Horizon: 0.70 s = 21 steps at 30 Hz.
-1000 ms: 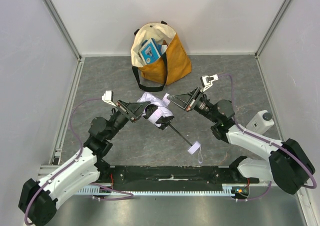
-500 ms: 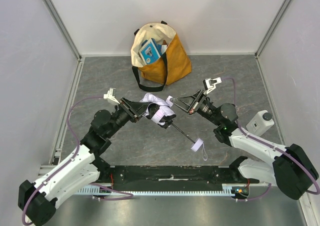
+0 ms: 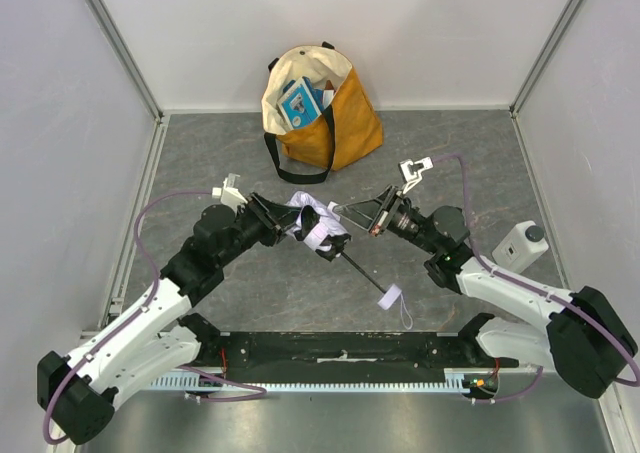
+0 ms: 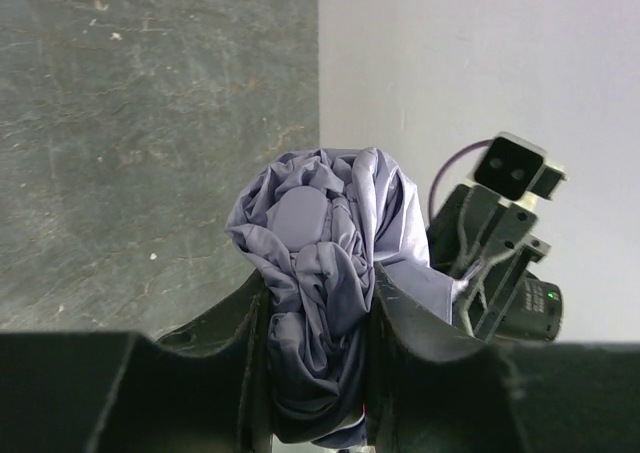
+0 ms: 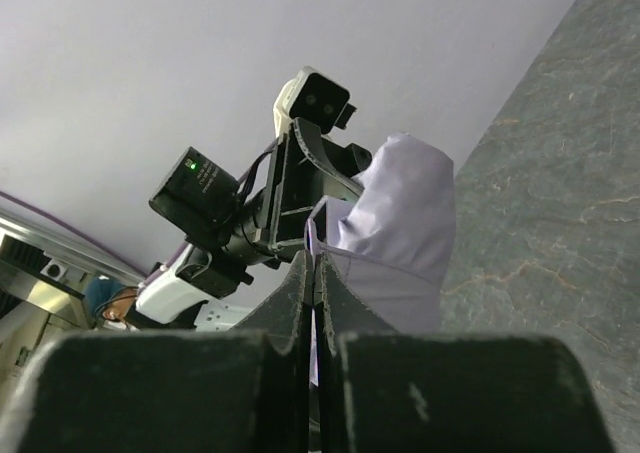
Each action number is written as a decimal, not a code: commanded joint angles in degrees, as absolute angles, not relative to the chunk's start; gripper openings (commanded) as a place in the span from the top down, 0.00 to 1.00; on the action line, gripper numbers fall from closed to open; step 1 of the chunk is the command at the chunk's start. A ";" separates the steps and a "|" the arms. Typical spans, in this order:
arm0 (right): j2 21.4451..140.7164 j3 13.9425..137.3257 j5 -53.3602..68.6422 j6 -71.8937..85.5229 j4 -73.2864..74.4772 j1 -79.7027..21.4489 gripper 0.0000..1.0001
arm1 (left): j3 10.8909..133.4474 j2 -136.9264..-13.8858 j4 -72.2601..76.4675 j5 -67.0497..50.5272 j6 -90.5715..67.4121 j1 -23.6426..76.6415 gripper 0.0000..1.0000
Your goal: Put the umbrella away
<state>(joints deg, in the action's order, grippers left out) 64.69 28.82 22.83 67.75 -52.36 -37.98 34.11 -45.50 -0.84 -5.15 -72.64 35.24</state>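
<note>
The umbrella [image 3: 312,223] is sitting in the middle of the scene, between the two arms, and both are holding it. The left tool [image 3: 283,216] is squeezing the bunched-up pale purple cloth. In the left wrist view the cloth is bulging out between its two black fingers [image 4: 245,308]. The right tool [image 3: 338,209] is reaching in from the right. Its own fingers [image 5: 285,295] are pressing almost flat together, with only a thin edge of the cloth pinched between them. So both tools are clenched on the umbrella, one from each side. The thin black shaft [image 3: 360,273] is sticking out of the cloth and pointing toward the near right, and the little purple strap [image 3: 392,297] is hanging at its end. I cannot tell if that end is touching the grey surface [image 3: 200,153]. The yellow and cream bag [image 3: 340,123] is standing at the far side by the wall, well apart from the umbrella. Its mouth is gaping open, and blue and white things [image 3: 300,99] are showing inside. A white bottle [image 3: 522,243] is standing at the right edge of the surface, beside the right arm.
</note>
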 commanded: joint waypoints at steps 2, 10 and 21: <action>62.40 37.79 24.78 62.42 -62.33 -42.27 1.00 | 34.19 -49.92 -18.89 1.31 -68.38 34.63 0.98; 63.72 39.90 27.42 52.57 -50.46 -49.47 1.00 | 37.52 -53.17 -21.88 1.06 -70.40 34.37 0.98; 67.76 46.22 21.02 39.48 -30.78 -57.65 1.00 | 41.22 -53.79 -25.57 5.27 -70.93 35.51 0.98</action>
